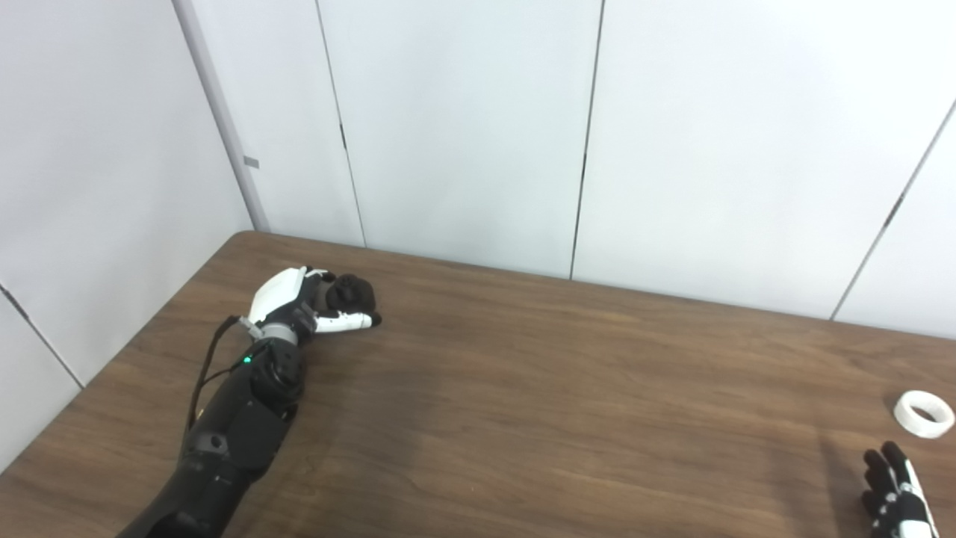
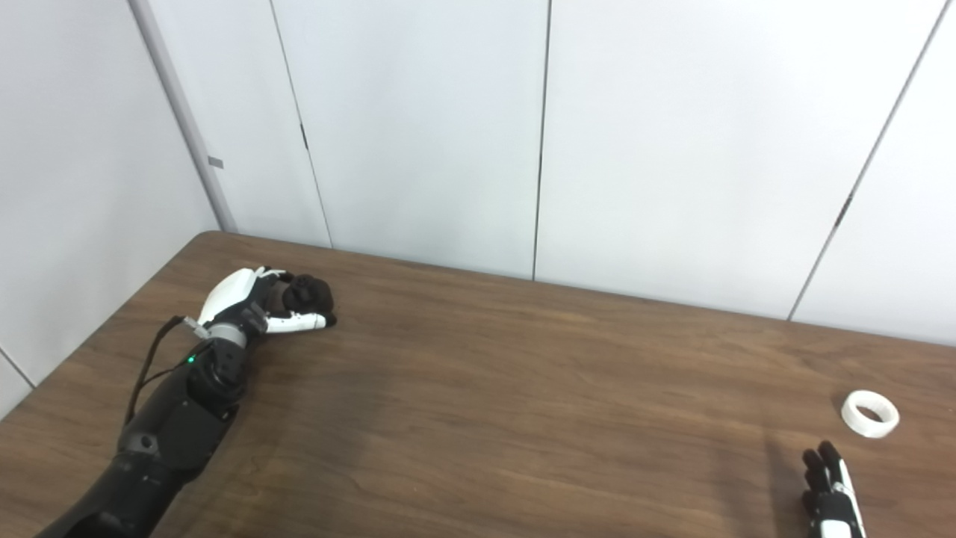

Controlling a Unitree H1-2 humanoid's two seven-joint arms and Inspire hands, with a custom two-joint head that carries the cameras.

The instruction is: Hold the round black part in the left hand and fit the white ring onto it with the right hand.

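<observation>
Already the left hand (image 1: pixel 314 302) clasped the round black part (image 1: pixel 351 293) far left; the right hand (image 1: pixel 896 489), fingers seemingly loose and empty, next needed the small white plastic ring (image 1: pixel 925 413) just beyond

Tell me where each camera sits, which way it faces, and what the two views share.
Left eye view: on the head, looking down at the table; shows the left hand and the right hand.
Right eye view: beside it, same aim, scene shifted leftward.
Shared: left hand curled around the black part, white ring lying beyond the right hand, white wall panels.
</observation>
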